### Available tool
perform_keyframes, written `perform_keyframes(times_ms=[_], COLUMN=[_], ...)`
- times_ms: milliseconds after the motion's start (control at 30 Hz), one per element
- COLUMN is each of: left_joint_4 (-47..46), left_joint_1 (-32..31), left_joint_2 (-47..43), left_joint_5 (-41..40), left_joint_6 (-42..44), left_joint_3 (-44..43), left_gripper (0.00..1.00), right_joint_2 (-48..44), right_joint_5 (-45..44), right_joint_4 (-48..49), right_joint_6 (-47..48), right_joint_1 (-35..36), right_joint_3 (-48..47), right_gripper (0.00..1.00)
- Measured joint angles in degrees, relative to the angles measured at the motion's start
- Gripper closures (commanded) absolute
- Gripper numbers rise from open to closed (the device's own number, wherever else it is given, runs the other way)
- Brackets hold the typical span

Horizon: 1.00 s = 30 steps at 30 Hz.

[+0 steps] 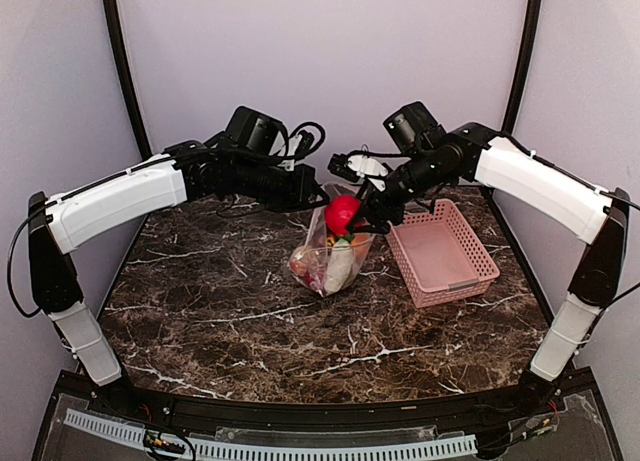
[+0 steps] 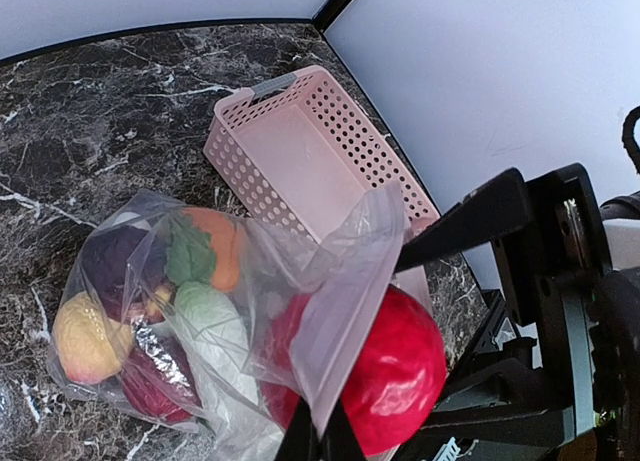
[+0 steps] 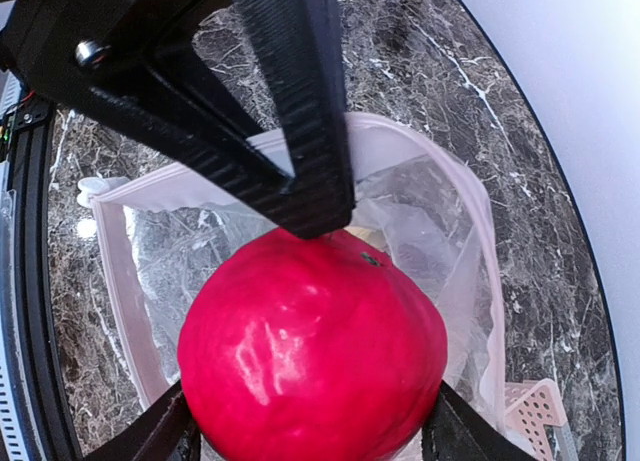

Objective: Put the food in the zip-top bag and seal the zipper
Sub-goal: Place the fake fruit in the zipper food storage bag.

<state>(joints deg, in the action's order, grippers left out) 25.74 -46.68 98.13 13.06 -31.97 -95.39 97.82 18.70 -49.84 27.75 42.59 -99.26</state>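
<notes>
Left arm [image 1: 115, 203] and right arm [image 1: 540, 186]: white shells on upper and lower links, black elbow segments between, black wrist housings. Black cables [image 1: 305, 136] loop above the left wrist. Left gripper [image 3: 318, 216]: matte black plastic, flat angular struts, one bright screw head [image 3: 90, 53] in its frame.

Right tool [image 3: 310, 433] clamps the red fruit [image 3: 312, 341] just over the open zip-top bag [image 3: 420, 221], pink zipper [image 3: 115, 271] ringing its mouth, marble bench [image 3: 480, 111] below.
</notes>
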Motion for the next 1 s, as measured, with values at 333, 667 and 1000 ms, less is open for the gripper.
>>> perform_keyframes(times_ms=[333,667,1000], left_joint_4=[-0.83,-1.4,-1.86], left_joint_1=[0.0,0.0,0.0], left_joint_2=[-0.46,-0.61,-0.74], left_joint_5=[-0.11,-0.17,-0.2], left_joint_6=[0.0,0.22,0.46], left_joint_3=[1.11,1.42,2.25], left_gripper=[0.99,0.99,0.99], right_joint_2=[-0.52,-4.26,-13.27], right_joint_5=[-0.61,-3.32,11.43], right_joint_4=[0.61,1.03,-7.69], right_joint_6=[-0.9,-2.54,11.52], right_joint_1=[0.0,-4.76,-5.29], right_joint_3=[-0.5,-0.79,2.47], right_gripper=[0.13,0.2,0.32])
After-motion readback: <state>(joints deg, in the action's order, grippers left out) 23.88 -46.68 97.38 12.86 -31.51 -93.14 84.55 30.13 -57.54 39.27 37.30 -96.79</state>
